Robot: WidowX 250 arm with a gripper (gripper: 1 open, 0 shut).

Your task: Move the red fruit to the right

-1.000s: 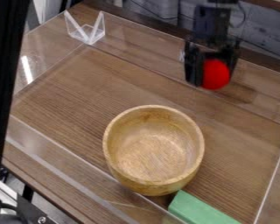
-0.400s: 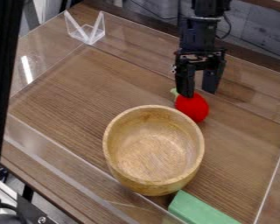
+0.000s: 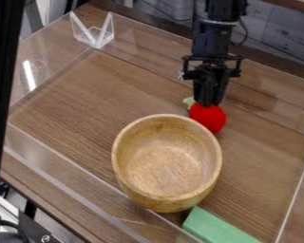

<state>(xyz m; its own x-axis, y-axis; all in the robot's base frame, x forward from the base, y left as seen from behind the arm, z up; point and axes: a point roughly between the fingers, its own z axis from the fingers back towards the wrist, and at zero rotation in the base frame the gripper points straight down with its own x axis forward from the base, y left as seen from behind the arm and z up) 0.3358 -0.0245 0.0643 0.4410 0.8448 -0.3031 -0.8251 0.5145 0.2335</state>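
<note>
Everything here is placed against the wooden bowl, which sits on a brown wood-grain tabletop with its open mouth facing up. Farthest left of the bowl, a black vertical shape runs down the edge of the view, with dark cables and metal parts below it, off the table. Next, up and left of the bowl, 1 clear angular stand rests near the table's far edge, well apart from it. A pale, see-through strip runs slantwise across the near part of the table, passing by the bowl's lower left side.

Just beyond the bowl's upper right rim is the red fruit — on the table, its green leafy tip pointing up and left. The black gripper comes down from above, right over the fruit; its 2 fingers look close together, but whether they touch it or grip it I cannot tell. Behind the arm, past the table's far edge, are a grey surface and a dark cable. Below and right of the bowl, near its rim, lies 1 flat green block, cut off by the bottom of the view.
</note>
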